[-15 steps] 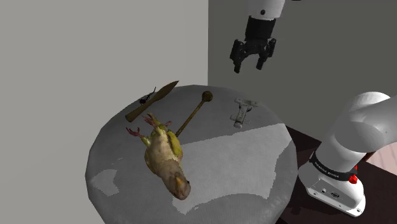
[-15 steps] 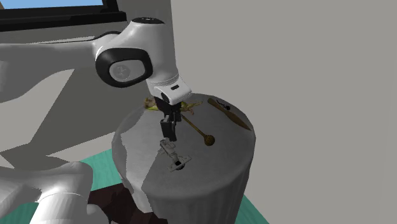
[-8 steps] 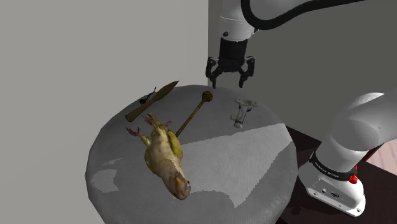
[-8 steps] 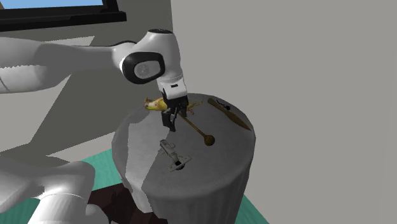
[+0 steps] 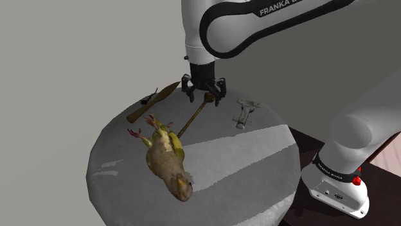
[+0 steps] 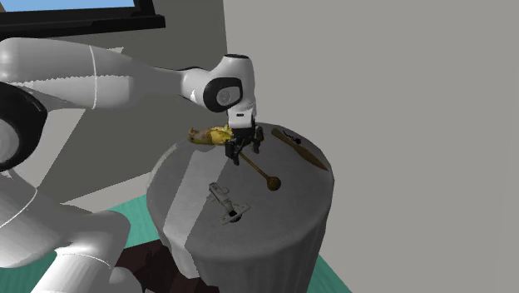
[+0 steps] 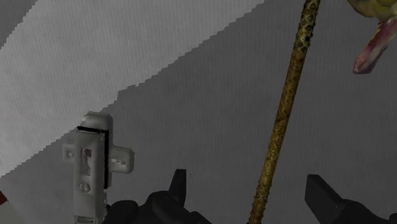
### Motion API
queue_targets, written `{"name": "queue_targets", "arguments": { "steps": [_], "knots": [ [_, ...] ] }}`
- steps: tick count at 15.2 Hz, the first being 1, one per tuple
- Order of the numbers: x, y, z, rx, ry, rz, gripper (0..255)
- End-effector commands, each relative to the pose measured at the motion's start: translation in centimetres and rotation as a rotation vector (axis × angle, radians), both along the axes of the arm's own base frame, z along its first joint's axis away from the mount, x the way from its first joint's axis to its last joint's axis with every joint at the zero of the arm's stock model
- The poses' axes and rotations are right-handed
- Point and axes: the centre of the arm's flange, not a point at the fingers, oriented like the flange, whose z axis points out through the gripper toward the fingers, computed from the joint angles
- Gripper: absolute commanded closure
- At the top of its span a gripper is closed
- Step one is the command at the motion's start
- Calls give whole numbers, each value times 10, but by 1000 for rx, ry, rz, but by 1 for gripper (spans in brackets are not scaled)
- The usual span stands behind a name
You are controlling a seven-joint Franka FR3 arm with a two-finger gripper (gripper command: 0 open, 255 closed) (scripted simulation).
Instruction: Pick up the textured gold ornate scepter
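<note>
Black pincer (image 7: pixel 248 184) wide open, astride gold scepter (image 7: pixel 289 95), not touching

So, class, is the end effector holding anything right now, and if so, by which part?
Nothing is held. The end effector is open and straddles the shaft of the scepter without touching it.

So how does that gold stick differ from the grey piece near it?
The scepter is gold and scaly-textured; the grey piece is plain grey. The scepter is a long thin rod with a round knob; the grey piece is short and blocky. The scepter ends beside the bird; the grey piece lies alone. Both lie flat on the table.
</note>
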Motion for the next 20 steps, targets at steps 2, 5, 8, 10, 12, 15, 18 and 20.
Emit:
{"name": "queue_targets", "arguments": {
  "steps": [2,5,8,10,12,15,18,20],
  "knots": [
    [31,22,-19,-4,8,-152,0],
    [33,23,-31,-5,9,-159,0],
    [33,23,-47,-5,9,-159,0],
    [33,23,-60,-5,9,-159,0],
    [33,23,-60,-5,9,-159,0],
    [33,22,-61,-5,9,-159,255],
    [33,22,-61,-5,9,-159,255],
    [33,23,-61,-5,9,-159,255]
  ]
}}
